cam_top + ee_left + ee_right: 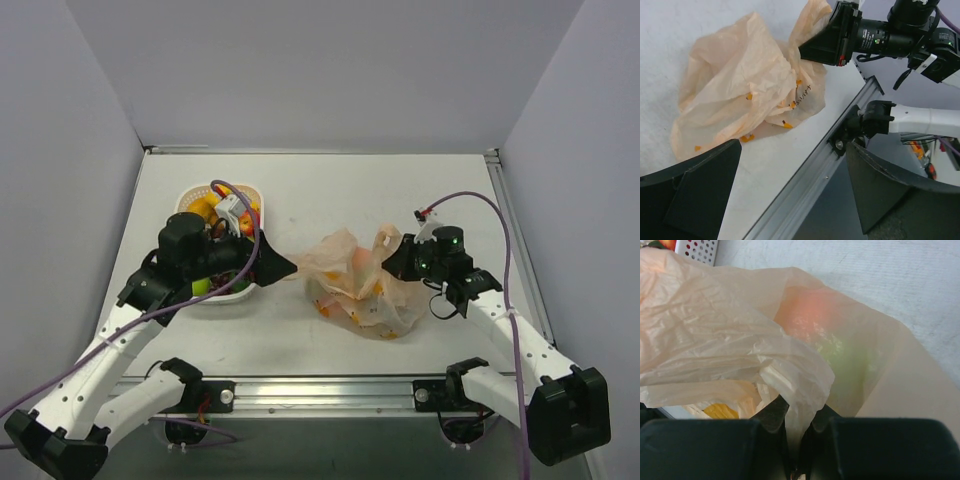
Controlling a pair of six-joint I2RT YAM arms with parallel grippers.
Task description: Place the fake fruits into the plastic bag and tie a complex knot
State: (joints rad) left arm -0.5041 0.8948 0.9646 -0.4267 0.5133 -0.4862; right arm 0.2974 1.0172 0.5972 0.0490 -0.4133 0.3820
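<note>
The pale orange plastic bag (360,285) lies crumpled mid-table, with a red-green fake fruit showing through it. My right gripper (397,258) is shut on a bunched fold of the bag's right upper edge (797,405). My left gripper (285,266) is open and empty just left of the bag. Its wide-spread fingers (690,195) hang high above the table without touching the bag. More fruits (205,210) lie in the white basket (190,195) under the left arm.
The white lattice basket stands at the left, partly hidden by my left wrist; its corner shows in the right wrist view (700,250). The metal rail (330,385) runs along the table's near edge. Grey walls enclose the table on three sides.
</note>
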